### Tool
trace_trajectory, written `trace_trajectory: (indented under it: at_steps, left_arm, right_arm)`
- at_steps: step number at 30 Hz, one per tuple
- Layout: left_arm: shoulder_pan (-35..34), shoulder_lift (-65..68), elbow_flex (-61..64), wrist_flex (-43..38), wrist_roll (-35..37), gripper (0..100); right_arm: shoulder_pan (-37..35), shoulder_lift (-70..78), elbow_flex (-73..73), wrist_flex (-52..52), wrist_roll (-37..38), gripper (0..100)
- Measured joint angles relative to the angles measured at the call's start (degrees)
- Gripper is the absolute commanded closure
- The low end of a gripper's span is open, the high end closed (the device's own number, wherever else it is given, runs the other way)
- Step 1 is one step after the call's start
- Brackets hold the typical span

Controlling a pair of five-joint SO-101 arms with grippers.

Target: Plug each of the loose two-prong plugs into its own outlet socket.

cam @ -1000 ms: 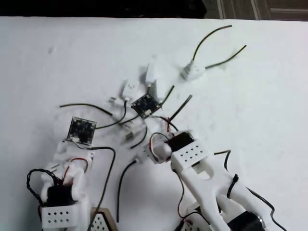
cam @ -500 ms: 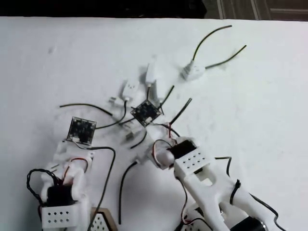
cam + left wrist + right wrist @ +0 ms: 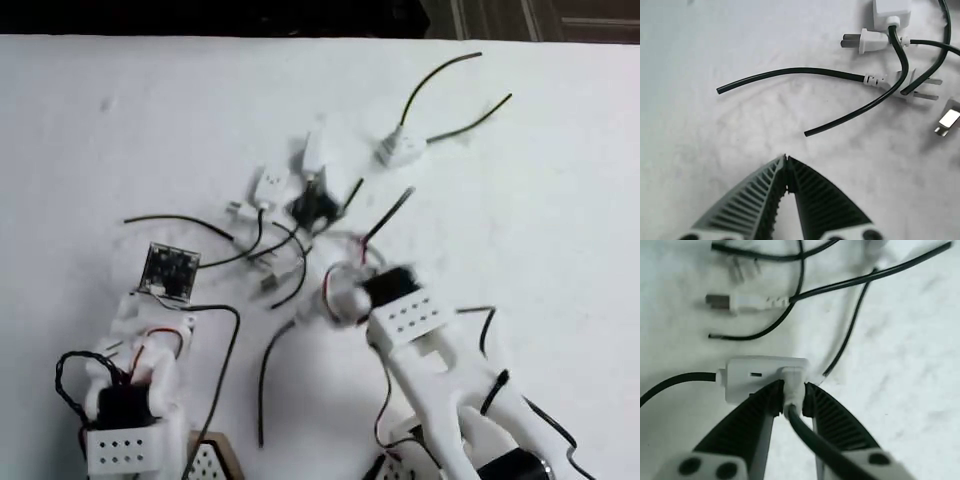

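My right gripper (image 3: 791, 390) is shut on a white two-prong plug (image 3: 792, 382) that sits against a white outlet block (image 3: 757, 375); the plug's black cord runs back between the fingers. In the high view the right gripper (image 3: 318, 303) is at the table's middle front. A loose plug (image 3: 747, 301) lies just beyond it. My left gripper (image 3: 786, 175) is shut on nothing, low over bare table at the front left (image 3: 163, 290). Ahead of it lie a loose plug (image 3: 874, 41), another plug (image 3: 907, 84) and an outlet block (image 3: 892, 10).
Two more white outlet blocks (image 3: 315, 150) (image 3: 400, 150) lie farther back, the right one with two black cords. Black cords (image 3: 265, 370) cross the table's middle. The white table (image 3: 540, 200) is open to the right and far left.
My right arm has shifted right and slightly back, dragging the outlet block and its cord along; its wrist has turned. The left arm has stayed still.
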Motion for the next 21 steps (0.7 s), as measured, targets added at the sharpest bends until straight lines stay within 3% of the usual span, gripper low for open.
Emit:
trace_trajectory:
  at_steps: [8, 21]
  left_arm:
    - [0.00, 0.00, 0.00, 0.00, 0.00, 98]
    - [0.00, 0.00, 0.00, 0.00, 0.00, 98]
  right_arm:
    - [10.64, 10.73, -18.02, 1.58, 0.00, 98.2]
    - [29.63, 45.54, -56.09, 2.73, 0.00, 98.1]
